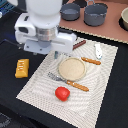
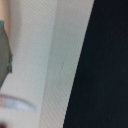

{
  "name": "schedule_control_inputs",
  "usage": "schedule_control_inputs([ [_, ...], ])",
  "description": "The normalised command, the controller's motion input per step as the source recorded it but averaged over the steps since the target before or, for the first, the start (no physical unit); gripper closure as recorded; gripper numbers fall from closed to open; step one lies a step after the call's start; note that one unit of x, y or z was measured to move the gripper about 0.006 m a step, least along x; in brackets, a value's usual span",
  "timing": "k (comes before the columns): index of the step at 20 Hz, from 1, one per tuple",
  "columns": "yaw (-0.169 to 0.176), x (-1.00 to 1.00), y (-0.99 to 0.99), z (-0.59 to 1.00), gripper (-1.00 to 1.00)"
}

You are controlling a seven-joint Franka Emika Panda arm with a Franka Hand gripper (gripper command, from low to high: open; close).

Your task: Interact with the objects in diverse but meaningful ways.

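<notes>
In the exterior view a red tomato (image 1: 62, 93) lies on the near part of the beige placemat (image 1: 37, 85). An orange-yellow ridged block (image 1: 22, 68) lies on the dark cloth to the exterior view's left of the mat. A dark brown sausage stick (image 1: 79, 44) and a small white-and-blue piece (image 1: 98, 50) lie at the mat's far side. My gripper (image 1: 56, 53) hangs over the mat's far left corner, mostly hidden by the white wrist, so its jaws cannot be read. It touches none of these objects. The wrist view is blurred and shows mostly the mat (image 2: 45, 60) and dark cloth (image 2: 105, 75).
A beige plate (image 1: 72, 68) sits mid-mat, with an orange-handled fork (image 1: 67, 81) in front of it and an orange-handled knife (image 1: 91, 61) behind it. Two grey pots (image 1: 70, 11) (image 1: 95, 14) stand on the brown board at the back.
</notes>
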Motion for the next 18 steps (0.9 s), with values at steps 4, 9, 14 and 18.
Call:
schedule_control_inputs([
  [4, 0.003, -1.00, -0.05, -0.03, -1.00],
  [9, 0.114, -0.90, 0.36, 0.27, -1.00],
  [14, 0.108, -0.74, 0.23, 0.06, -1.00],
  [18, 0.008, -0.27, -0.13, -0.13, -1.00],
])
